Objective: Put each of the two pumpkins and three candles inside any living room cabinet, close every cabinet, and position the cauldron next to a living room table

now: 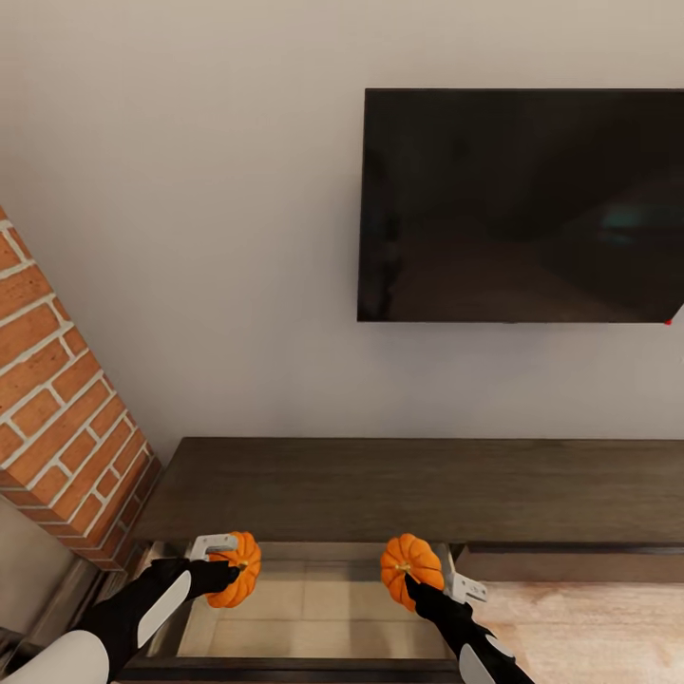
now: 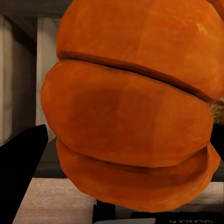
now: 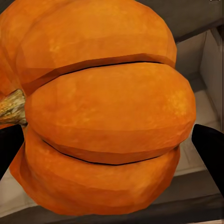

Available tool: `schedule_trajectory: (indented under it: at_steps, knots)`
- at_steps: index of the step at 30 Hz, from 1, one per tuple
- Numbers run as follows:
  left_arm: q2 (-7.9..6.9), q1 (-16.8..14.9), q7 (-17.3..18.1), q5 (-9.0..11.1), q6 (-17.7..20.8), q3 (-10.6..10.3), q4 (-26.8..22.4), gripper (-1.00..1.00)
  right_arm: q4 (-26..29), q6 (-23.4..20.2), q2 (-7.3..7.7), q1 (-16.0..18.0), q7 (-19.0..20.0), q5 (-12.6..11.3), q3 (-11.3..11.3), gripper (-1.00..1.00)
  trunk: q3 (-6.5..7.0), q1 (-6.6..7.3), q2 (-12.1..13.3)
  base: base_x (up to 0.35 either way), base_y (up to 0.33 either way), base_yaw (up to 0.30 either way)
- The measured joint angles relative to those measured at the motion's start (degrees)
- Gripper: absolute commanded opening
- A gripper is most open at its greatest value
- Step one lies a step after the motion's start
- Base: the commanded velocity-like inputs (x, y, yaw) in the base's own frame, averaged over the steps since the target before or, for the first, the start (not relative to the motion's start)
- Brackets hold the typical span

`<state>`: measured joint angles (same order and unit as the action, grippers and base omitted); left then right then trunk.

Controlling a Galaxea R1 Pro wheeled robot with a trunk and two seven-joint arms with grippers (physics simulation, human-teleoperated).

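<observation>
Two orange ribbed pumpkins hang over the open drawer (image 1: pixel 313 608) of the long dark brown cabinet (image 1: pixel 399 484), whose pale beige inside shows below them. My left gripper (image 1: pixel 226 567) is shut on the left pumpkin (image 1: pixel 242 572). My right gripper (image 1: pixel 429 581) is shut on the right pumpkin (image 1: pixel 408 565). In the left wrist view the pumpkin (image 2: pixel 130 107) sits close up beside a black finger (image 2: pixel 21 163). In the right wrist view the other pumpkin (image 3: pixel 102 107) sits between two black fingers (image 3: pixel 212 149), its stem pointing sideways. The candles, cauldron and table are out of view.
A red brick column (image 1: pixel 57 418) stands at the left, close to the cabinet's end. A black TV (image 1: pixel 522 204) hangs on the white wall above the cabinet. The neighbouring drawer front (image 1: pixel 570 562) is shut, with wooden floor (image 1: pixel 589 617) before it.
</observation>
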<state>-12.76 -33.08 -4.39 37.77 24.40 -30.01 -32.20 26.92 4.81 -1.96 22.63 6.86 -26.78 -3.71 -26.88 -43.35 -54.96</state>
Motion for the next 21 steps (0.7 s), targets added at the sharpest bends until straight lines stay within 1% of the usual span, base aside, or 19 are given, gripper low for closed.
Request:
schedule_trajectory:
  at_steps: [3, 4, 7, 8, 9, 10, 13, 17, 18, 21]
  knots:
    - [0.01, 0.0, 0.06, -0.03, -0.06, -0.11, 0.0, -1.0, -0.07, -0.53, -0.04, 0.0, -0.6, -0.01, -0.05, -1.0, -0.54, -0.66, -1.2, 0.0, 0.0, 0.0]
    - [0.01, 0.0, 0.06, -0.04, -0.06, -0.12, -0.01, -1.0, -0.16, -0.78, -0.07, -0.01, -1.72, -0.06, 0.01, -1.0, -0.72, -0.88, -1.6, 0.0, 0.0, 0.0]
    - [0.02, -0.01, 0.08, 0.01, -0.03, -0.14, -0.01, -1.0, -0.2, -1.92, -0.81, -0.02, -7.51, -0.07, -0.18, -1.0, -1.26, -1.54, -2.81, 0.0, 0.0, 0.0]
    - [0.03, -0.01, 0.08, 0.02, -0.03, -0.11, 0.0, -1.0, -0.22, -2.98, -1.26, -0.02, -9.18, -0.07, -0.21, -1.0, -1.44, -1.76, -3.21, 0.0, 0.0, 0.0]
    - [0.07, -0.01, 0.05, 0.05, -0.02, -0.09, 0.0, -1.0, -0.14, -4.96, -1.87, -0.01, -11.12, -0.17, -0.58, -1.0, -1.62, -1.98, -3.61, 0.0, 0.0, 0.0]
    - [0.08, -0.01, 0.0, 0.03, -0.02, -0.08, 0.01, -1.0, 0.02, -6.33, -2.16, 0.0, -12.01, -0.25, -1.08, -1.0, -1.8, -2.2, -4.01, 0.0, 0.0, 0.0]
    - [0.1, -0.01, -0.11, 0.04, -0.01, -0.06, 0.01, -1.0, 0.32, -8.87, -2.53, 0.02, -13.28, -0.16, -2.61, -1.0, -2.33, -2.86, -5.21, 0.0, 0.0, 0.0]
    - [0.2, -0.01, -0.19, 0.11, -0.02, 0.0, 0.01, -1.0, 0.48, -10.01, -3.03, 0.02, -13.8, -0.2, -3.32, -1.0, -3.05, -3.73, -6.82, 0.0, 0.0, 0.0]
    - [0.41, 0.0, -0.25, 0.21, -0.04, 0.0, 0.06, -1.0, 0.49, -10.36, -3.61, 0.02, -14.2, -0.39, -3.55, -1.0, -3.23, -3.95, -7.22, 0.0, 0.0, 0.0]
    - [1.68, 0.01, -0.33, 0.35, 0.0, -0.36, 0.39, -1.0, 0.59, -12.85, -5.77, 0.1, -16.56, -0.44, -3.99, -1.0, -3.78, -4.61, -8.42, 0.0, 0.0, 0.0]
